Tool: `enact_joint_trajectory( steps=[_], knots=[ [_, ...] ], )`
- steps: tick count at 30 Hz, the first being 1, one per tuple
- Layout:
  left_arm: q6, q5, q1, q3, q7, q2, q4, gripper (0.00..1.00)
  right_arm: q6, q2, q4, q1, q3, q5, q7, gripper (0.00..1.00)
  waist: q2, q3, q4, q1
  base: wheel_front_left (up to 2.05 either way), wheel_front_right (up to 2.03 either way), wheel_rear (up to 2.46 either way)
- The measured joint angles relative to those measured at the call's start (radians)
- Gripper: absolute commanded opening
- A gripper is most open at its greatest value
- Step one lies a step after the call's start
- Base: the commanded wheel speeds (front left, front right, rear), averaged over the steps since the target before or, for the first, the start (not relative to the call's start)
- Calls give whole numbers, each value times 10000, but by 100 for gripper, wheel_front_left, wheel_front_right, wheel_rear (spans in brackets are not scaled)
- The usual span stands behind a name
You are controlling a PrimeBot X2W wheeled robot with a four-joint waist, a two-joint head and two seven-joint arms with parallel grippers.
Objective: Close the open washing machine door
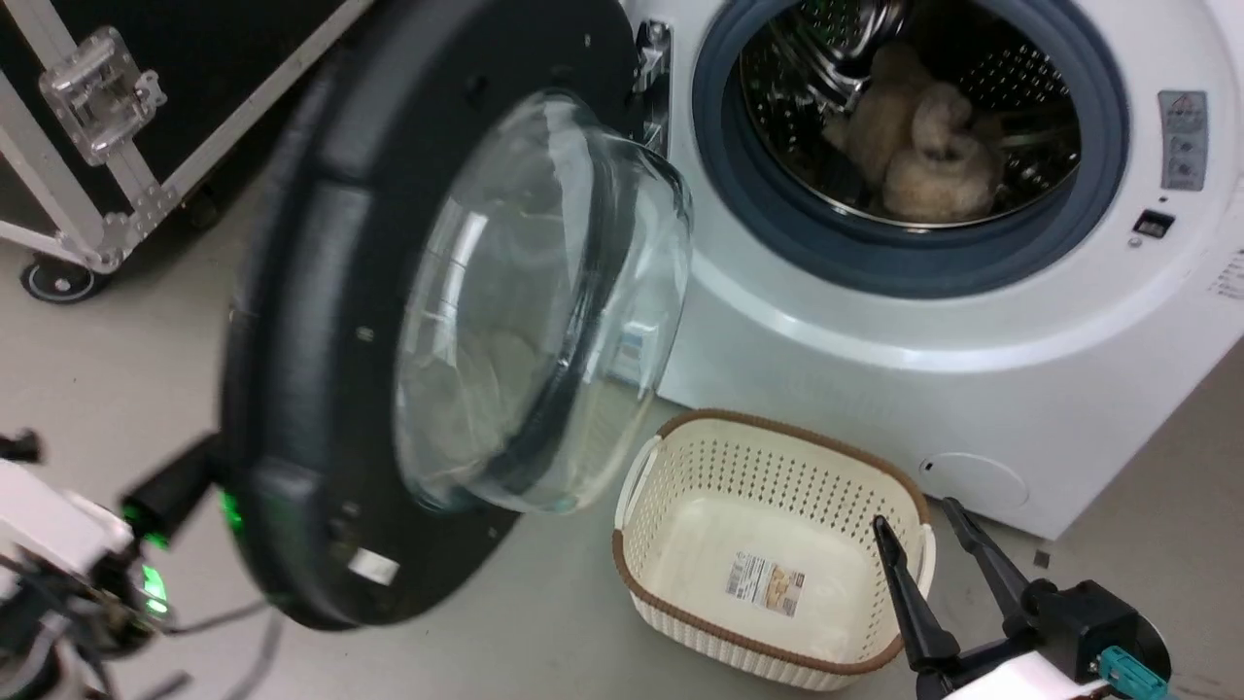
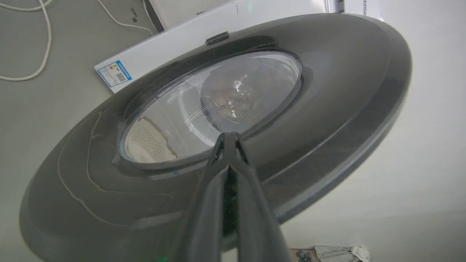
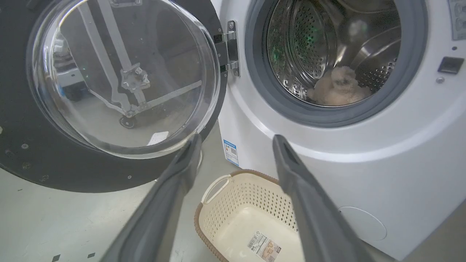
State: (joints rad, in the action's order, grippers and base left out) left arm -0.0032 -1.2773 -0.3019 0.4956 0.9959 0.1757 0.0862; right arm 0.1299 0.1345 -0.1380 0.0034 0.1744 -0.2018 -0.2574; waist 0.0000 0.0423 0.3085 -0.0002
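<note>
The washing machine door (image 1: 311,321), a wide black rim round a bulging clear glass bowl (image 1: 525,311), stands swung out to the left of the white machine (image 1: 875,389) on its hinge (image 1: 653,58). My left gripper (image 2: 229,135) is shut, its tips against the door's outer face (image 2: 327,109) at the edge of the glass. In the head view its dark fingers (image 1: 175,491) reach behind the door's lower left rim. My right gripper (image 1: 918,520) is open above the basket, holding nothing. The same door (image 3: 22,145) and open fingers (image 3: 189,153) show in the right wrist view.
A cream perforated basket (image 1: 680,457) with a brown rim sits on the floor before the machine. The drum mouth (image 1: 909,146) with its grey seal holds a beige fluffy item (image 1: 923,146). A black flight case (image 1: 107,107) on castors stands at the back left.
</note>
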Motion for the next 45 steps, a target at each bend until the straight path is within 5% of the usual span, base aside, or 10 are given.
enact_joint_trajectory(
  steps=[5,11,20,26,45],
  knots=[
    [44,-479,1262,-767,153,-1053,-1373,0,0,-209,-29,178,-261,88,0,100,0,-314,-364,0,0,0,0],
    [115,-1266,2313,-2326,-909,-1154,-1843,0,0,-128,8,198,-401,174,0,100,0,-259,-956,1,0,0,0],
    [-393,-2746,2571,-5509,-3568,-1250,-1390,0,0,140,165,101,-658,171,0,100,0,253,-2130,2,0,0,0],
    [-882,-4456,831,-6997,-6330,-1214,232,0,0,253,263,-352,-679,67,0,100,0,996,-3507,3,0,0,0],
    [-1227,-4600,-4569,-8333,-10960,-1271,4654,0,0,-59,180,-1008,-499,-199,0,100,1,2671,-6462,4,0,0,0]
  ],
)
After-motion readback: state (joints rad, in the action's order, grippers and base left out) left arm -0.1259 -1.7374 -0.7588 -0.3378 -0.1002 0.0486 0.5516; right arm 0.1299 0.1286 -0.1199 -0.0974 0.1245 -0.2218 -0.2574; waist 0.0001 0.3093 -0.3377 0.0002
